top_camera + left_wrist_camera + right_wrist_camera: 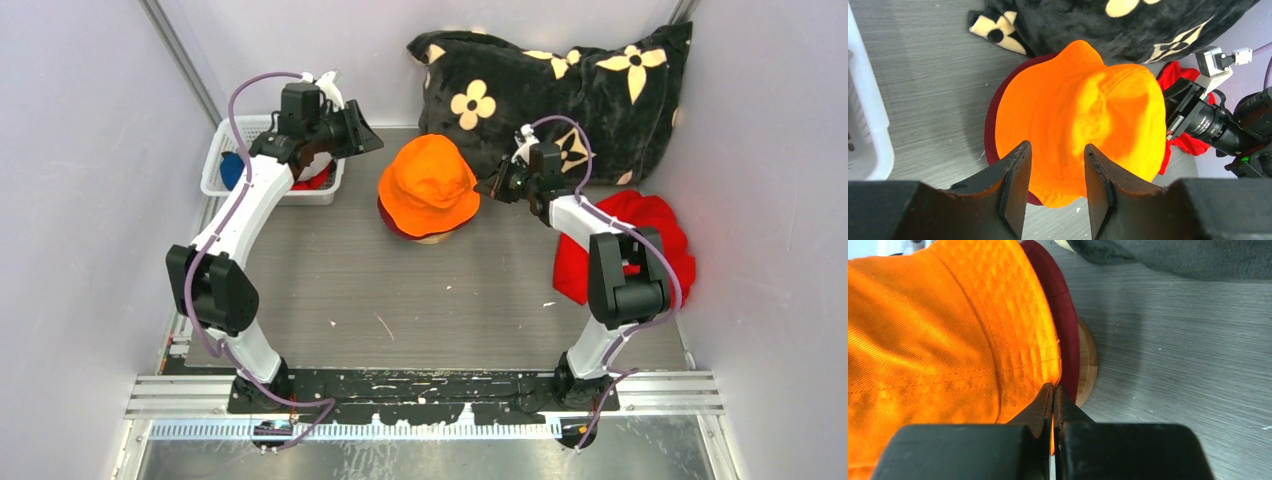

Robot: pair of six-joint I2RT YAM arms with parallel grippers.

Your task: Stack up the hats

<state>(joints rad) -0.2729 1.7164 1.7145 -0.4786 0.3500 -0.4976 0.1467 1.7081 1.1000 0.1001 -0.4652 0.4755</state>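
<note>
An orange hat (430,183) sits on top of a maroon hat (386,216) on a round wooden base (432,238) at the table's middle back. My right gripper (492,186) is at the stack's right side, shut on the orange hat's brim (1050,365); the maroon brim (1063,315) lies just beneath. My left gripper (358,128) is open and empty in the air, just left of the stack. Its view looks down on the orange hat (1083,115) between its fingers (1020,170). A blue hat, a grey hat and a red hat (318,181) lie in the basket. The black hat is out of view.
A white basket (222,150) stands at the back left, under my left arm. A black pillow with cream flowers (560,80) leans against the back wall. A bright red cloth bundle (655,235) lies at the right, behind my right arm.
</note>
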